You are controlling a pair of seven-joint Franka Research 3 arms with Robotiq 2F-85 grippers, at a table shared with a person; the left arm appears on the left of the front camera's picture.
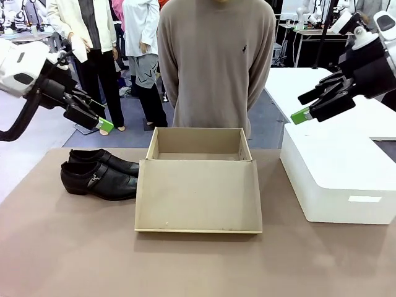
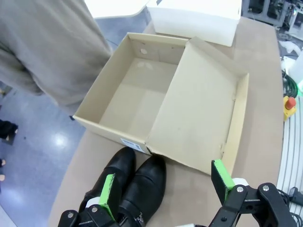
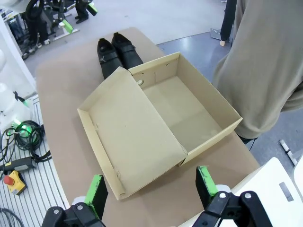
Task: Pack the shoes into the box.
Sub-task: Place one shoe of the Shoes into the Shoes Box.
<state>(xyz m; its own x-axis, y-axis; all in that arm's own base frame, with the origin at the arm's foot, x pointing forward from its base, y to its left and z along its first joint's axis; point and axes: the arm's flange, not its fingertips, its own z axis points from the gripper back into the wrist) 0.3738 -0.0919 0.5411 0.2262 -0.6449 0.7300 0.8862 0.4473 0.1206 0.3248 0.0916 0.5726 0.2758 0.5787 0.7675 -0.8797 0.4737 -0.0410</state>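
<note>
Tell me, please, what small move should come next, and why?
Probably lower the left gripper toward the shoes: its jaws stand open above them, both shoes sit on the table beside the box, and the box lies open and empty.

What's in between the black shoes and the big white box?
The open tan box sits between the shoes and the white box, its flap lying flat toward the robot. The front view shows it.
</note>
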